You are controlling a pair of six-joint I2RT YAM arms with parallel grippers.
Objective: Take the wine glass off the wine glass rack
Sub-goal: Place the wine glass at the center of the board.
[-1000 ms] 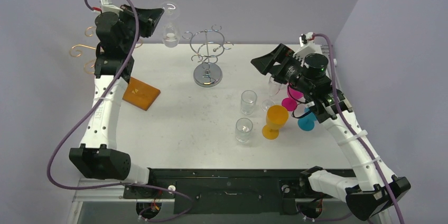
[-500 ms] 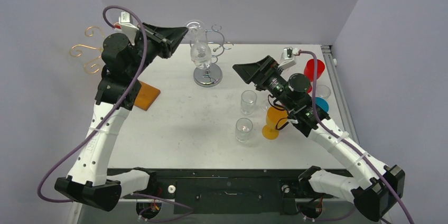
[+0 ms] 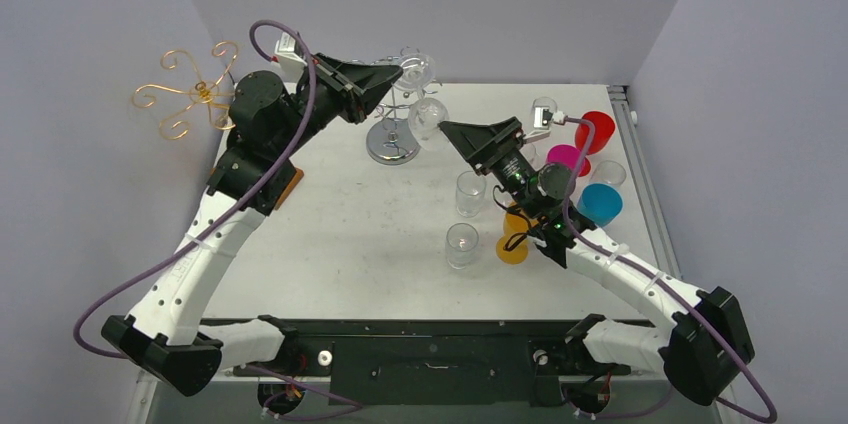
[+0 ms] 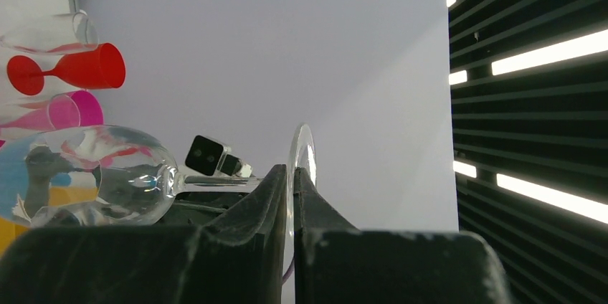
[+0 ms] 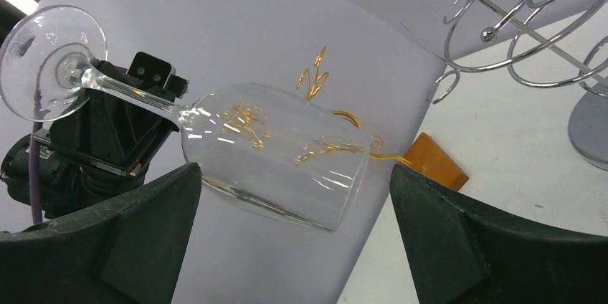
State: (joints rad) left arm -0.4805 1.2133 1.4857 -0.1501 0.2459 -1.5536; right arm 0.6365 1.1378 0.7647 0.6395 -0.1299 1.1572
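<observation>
A clear wine glass hangs tilted in the air above the chrome wine glass rack, touching neither that rack nor the gold wire rack. My left gripper is shut on the glass's round foot; stem and bowl stick out sideways. My right gripper is open just right of the bowl. In the right wrist view the bowl lies between and just beyond the wide-apart fingers, touching neither.
Two clear tumblers and an orange goblet stand under my right arm. Red, pink and blue glasses sit at the right edge. The gold rack's orange base lies at the left.
My left arm has swung right, carrying the glass from the back left corner to above the chrome rack. My right arm has moved left up to the bowl, its jaws opened wider.
</observation>
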